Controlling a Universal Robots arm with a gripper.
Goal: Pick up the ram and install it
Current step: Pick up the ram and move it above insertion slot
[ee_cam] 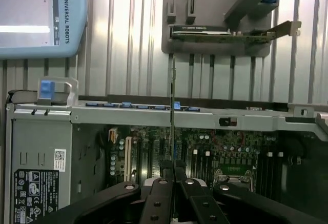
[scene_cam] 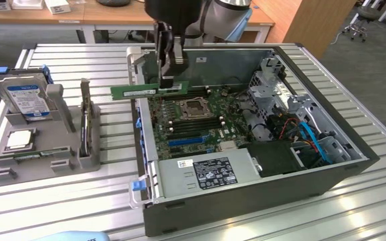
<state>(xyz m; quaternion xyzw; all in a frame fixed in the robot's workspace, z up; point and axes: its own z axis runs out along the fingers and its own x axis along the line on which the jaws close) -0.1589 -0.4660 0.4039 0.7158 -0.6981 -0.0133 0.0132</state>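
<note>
The ram is a long green stick held level in the air above the open computer case, over the case's wall on the exterior view's left. My gripper is shut on one end of it. In the wrist view the ram shows edge-on as a thin line running out from between my black fingers, with the gripper closed on it above the green motherboard. The motherboard with its memory slots and silver processor socket lies below.
A grey parts holder on the exterior view's left carries a hard drive, a square processor chip and an upright card. The case's power supply, drive cage and blue cables crowd the case.
</note>
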